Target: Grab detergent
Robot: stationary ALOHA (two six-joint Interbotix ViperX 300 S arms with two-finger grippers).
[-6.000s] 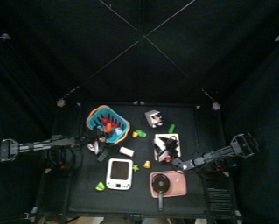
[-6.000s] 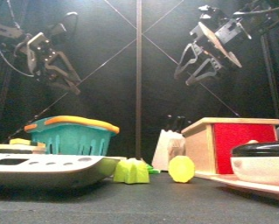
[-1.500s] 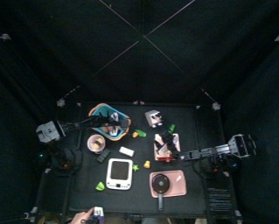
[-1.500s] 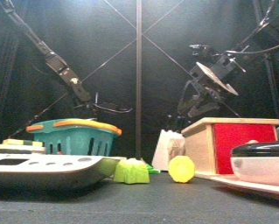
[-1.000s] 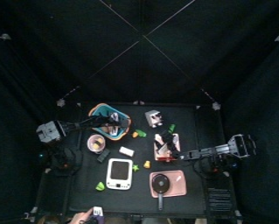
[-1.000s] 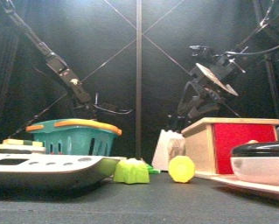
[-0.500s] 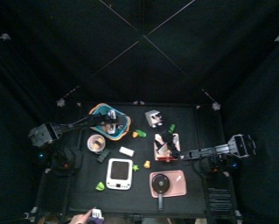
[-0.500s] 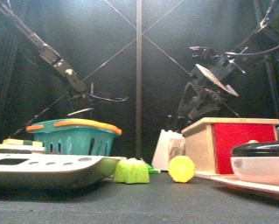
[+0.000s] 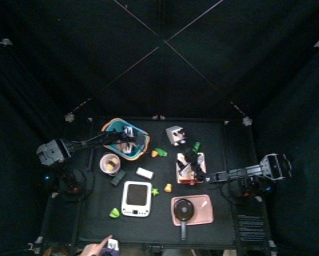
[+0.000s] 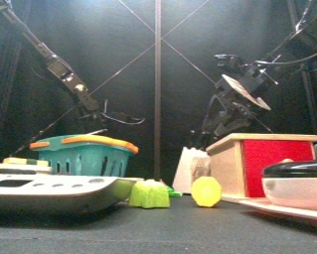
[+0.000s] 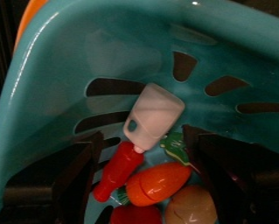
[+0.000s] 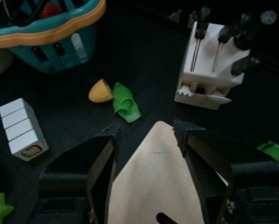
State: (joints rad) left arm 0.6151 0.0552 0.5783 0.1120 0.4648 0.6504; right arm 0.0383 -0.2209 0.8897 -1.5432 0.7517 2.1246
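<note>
The detergent (image 11: 151,118) is a white bottle with a red neck. It lies inside the teal basket (image 11: 59,79) among toy vegetables. My left gripper (image 11: 151,175) is open just above it, one jaw on each side, not touching. In the top view the basket (image 9: 120,134) (image 9: 108,146) stands at the table's left and the left gripper hangs over it. In the front view the basket (image 10: 83,156) hides the bottle. My right gripper (image 12: 153,166) is open and empty above the wooden box.
A white knife block (image 12: 212,66), a yellow and a green toy (image 12: 121,98) and a small white box (image 12: 21,129) lie under the right gripper. A white scale (image 10: 55,189), a wooden box with a red face (image 10: 260,164) and a bowl (image 10: 296,184) stand in front. A person's hand (image 9: 102,245) shows at the table's front.
The left arm has come in from the left and now hangs over the basket, shifting a little in the last second. The right arm has lowered, then held still over the wooden box.
</note>
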